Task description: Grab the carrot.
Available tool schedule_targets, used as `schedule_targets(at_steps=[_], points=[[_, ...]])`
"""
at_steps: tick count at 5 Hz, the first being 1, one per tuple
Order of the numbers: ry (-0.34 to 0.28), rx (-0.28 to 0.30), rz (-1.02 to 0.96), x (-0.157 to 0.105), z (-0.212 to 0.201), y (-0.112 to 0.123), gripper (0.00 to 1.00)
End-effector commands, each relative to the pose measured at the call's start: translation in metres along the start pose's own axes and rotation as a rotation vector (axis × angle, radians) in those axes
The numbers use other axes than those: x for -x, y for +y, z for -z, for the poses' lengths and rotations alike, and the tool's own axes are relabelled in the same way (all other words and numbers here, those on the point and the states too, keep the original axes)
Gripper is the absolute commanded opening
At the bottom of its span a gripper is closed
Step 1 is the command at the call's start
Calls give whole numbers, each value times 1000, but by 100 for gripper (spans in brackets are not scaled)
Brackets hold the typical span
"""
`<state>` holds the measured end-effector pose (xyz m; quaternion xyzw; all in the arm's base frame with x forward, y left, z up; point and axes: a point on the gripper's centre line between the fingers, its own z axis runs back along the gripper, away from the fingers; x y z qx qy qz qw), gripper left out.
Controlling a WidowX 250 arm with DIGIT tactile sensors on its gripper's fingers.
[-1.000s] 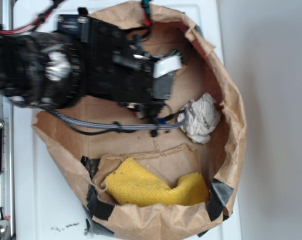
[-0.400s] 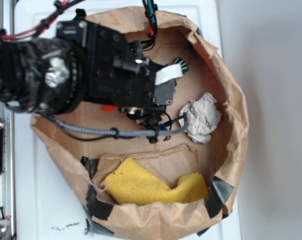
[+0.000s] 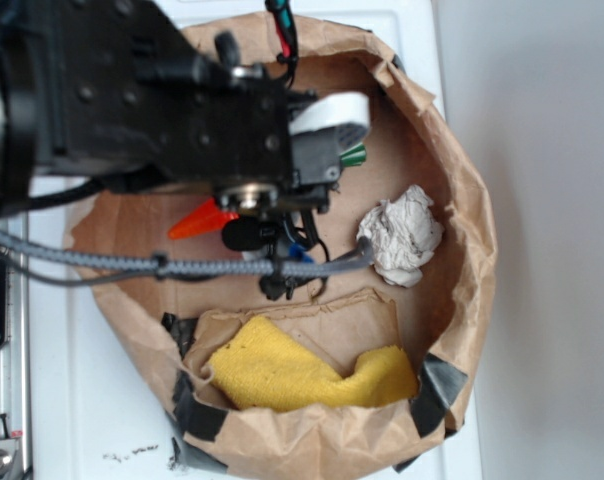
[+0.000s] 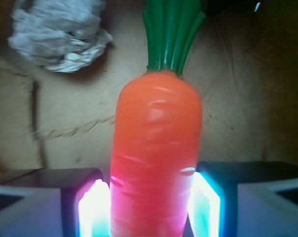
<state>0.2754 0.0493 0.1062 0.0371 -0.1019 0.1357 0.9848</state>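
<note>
Readable text: none found in either view.
Paper bag [image 3: 462, 200]: plain brown, nothing printed.
Robot arm housing [image 3: 132, 100]: black, no label or brand legible.
Carrot [image 4: 156, 148]: no marking seen.
Gripper pads [image 4: 94, 210]: glowing, unmarked.

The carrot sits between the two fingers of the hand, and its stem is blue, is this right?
Not quite. The carrot does sit between the two fingers of the hand, but its stem is green, not blue; the wrist view shows it plainly.
</note>
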Motion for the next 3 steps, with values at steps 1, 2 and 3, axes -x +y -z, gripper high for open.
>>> schedule_targets(at_steps=[1, 2, 3], points=[[-37, 113, 37, -18, -67, -8, 0], [-62, 134, 19, -20, -84, -13, 0], [-105, 121, 30, -13, -85, -13, 0]])
